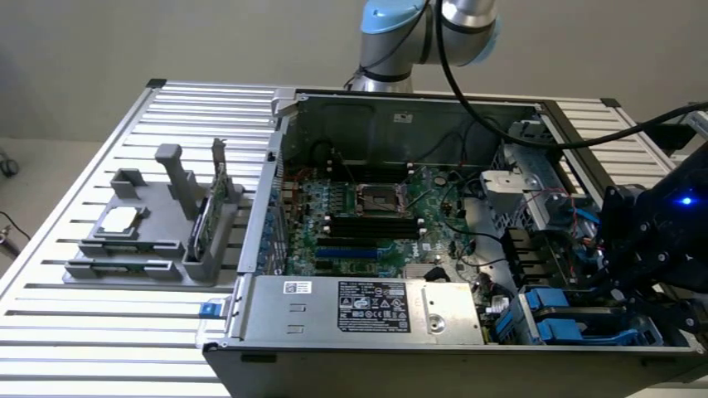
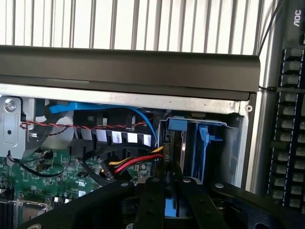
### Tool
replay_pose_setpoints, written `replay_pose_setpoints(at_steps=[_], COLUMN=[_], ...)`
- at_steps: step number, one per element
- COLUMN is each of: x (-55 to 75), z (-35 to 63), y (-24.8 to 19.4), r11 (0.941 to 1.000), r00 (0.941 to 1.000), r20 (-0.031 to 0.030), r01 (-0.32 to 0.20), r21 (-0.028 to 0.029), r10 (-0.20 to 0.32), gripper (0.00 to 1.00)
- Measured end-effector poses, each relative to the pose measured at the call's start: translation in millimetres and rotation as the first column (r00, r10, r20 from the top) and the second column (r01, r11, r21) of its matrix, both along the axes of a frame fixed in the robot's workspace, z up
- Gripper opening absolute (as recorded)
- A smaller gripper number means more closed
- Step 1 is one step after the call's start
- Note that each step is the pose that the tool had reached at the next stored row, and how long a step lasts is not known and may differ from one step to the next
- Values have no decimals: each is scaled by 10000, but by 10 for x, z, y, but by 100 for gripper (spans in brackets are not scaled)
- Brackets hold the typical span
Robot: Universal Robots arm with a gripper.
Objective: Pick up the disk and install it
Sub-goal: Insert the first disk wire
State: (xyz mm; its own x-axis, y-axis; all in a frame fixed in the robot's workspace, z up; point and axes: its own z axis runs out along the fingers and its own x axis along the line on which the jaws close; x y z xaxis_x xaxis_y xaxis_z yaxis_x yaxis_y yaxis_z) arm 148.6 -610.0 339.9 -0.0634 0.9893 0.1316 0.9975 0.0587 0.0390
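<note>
Disk (image 2: 172, 183) edge-on, mostly hidden between jaws

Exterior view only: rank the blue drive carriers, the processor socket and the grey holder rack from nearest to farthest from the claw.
Measured from the claw, at the exterior view's right edge over the case's drive bay:
1. Blue drive carriers: in the bay's corner, just beside the claw.
2. Processor socket: mid-motherboard, inside the case.
3. Grey holder rack: outside the case, on the slatted table at the exterior view's left.
</note>
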Motion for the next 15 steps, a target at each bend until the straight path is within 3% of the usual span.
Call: replay_pose_setpoints(at_steps=[15], x=[0], z=[-13], y=[-2], r11=[9997], r00=[9997], r20=[9], r01=[262], r21=[0], r10=[-262], gripper=[16])
